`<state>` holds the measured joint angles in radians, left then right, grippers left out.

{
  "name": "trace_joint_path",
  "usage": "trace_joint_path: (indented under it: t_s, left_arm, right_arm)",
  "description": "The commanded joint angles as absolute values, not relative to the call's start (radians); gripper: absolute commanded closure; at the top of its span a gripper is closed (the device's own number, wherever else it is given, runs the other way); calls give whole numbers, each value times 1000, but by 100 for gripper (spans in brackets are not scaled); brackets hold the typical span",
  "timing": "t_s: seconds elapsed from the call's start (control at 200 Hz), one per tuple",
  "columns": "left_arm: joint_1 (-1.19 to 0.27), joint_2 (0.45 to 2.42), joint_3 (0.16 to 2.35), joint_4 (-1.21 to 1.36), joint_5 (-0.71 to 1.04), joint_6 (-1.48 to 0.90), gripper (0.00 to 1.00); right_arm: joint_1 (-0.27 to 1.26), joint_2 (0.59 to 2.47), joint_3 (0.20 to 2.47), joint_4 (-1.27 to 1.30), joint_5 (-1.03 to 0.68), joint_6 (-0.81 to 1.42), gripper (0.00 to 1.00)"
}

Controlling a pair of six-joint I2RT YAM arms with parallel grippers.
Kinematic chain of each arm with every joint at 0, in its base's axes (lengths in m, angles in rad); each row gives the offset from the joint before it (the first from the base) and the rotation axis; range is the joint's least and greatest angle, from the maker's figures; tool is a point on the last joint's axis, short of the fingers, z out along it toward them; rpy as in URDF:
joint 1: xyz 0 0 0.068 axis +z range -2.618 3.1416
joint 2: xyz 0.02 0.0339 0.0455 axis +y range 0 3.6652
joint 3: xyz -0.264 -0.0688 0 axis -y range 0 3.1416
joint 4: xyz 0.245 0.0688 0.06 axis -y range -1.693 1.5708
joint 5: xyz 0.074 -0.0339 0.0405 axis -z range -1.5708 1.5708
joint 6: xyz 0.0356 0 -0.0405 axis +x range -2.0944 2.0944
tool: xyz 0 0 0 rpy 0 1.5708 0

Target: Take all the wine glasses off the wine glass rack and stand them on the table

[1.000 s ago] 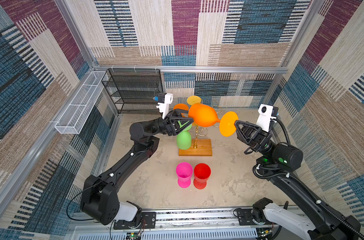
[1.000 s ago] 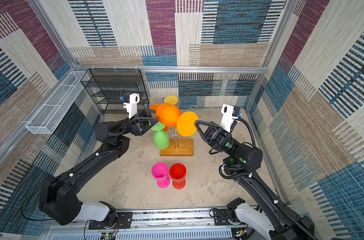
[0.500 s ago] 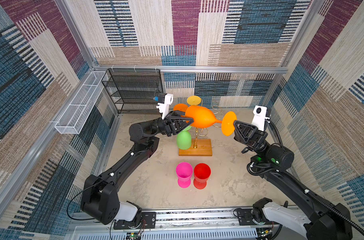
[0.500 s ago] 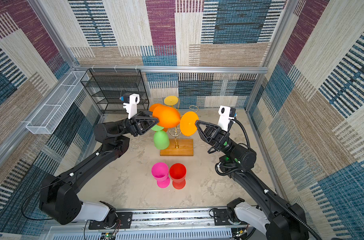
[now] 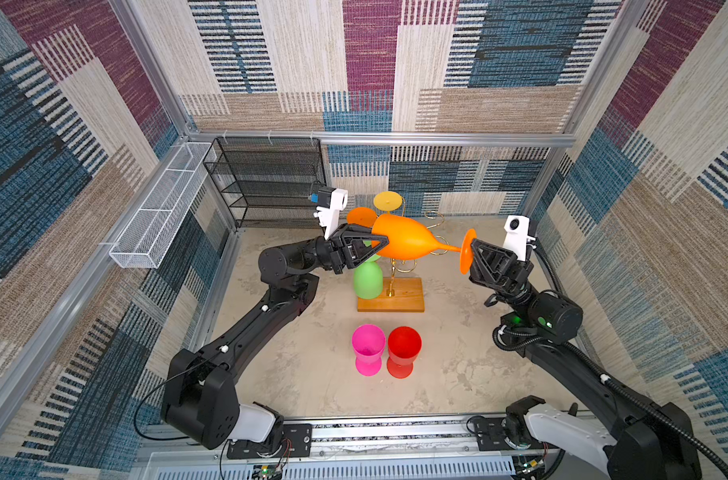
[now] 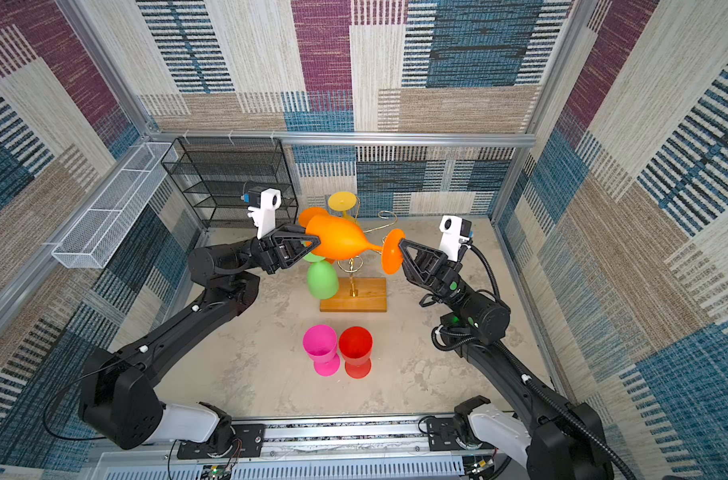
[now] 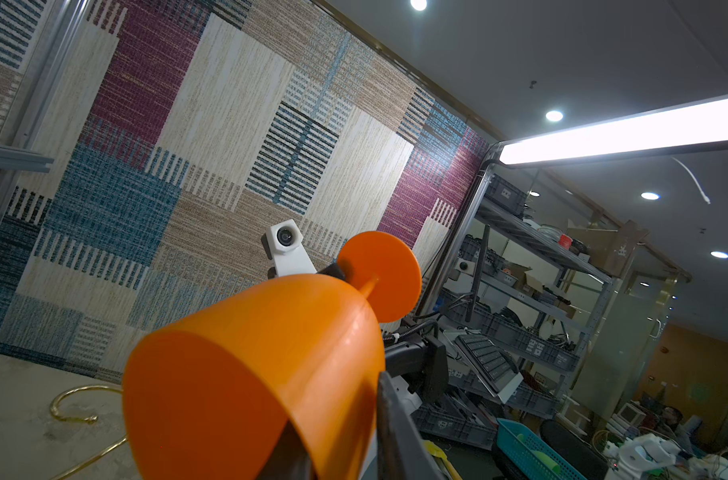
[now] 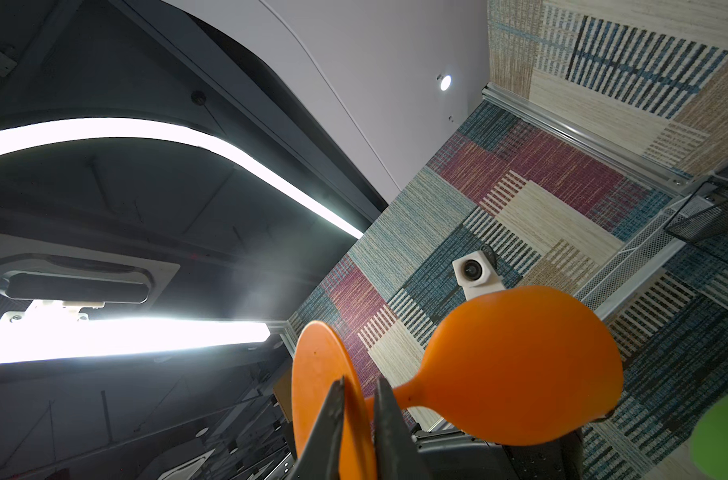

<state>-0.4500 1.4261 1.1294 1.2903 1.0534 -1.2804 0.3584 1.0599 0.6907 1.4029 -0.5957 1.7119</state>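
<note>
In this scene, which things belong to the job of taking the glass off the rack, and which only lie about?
In the job: orange wine glass; left gripper at its bowl; right gripper at its foot; wine glass rack.
Lying about: pink glass; red glass; black mesh shelf; white mesh basket.

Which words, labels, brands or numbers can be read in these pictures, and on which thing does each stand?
No text can be read anywhere.
White labels on the grey storage crates, left wrist view: too small and blurred.
The orange plastic wine glass and the gold wire wine glass rack show no writing.
</note>
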Motion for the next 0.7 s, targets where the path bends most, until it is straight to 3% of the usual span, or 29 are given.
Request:
trace_joint_path:
  t_s: [0.0, 0.255, 0.336, 0.521, 0.696]
  left_arm:
    - [-449, 1427, 1136, 1335, 1064, -1303, 80]
    - [-449, 1430, 1163, 1407, 1062, -1377, 88]
    - [-449, 1424, 1172, 1407, 1065, -1381, 91]
    - [-449, 1397, 1203, 1359, 1093, -1359, 97]
    - [-449, 1315, 1222, 1062, 1114, -1142, 100]
  right_arm:
    - [352, 1049, 681, 1496, -591, 1732, 74]
    - [316, 998, 653, 1419, -572, 1707, 35]
    - [299, 959, 645, 1323, -564, 1671, 27]
    - [267, 849, 662, 1081, -562, 1525, 23]
    - [264, 722, 777, 587, -469, 1227, 23]
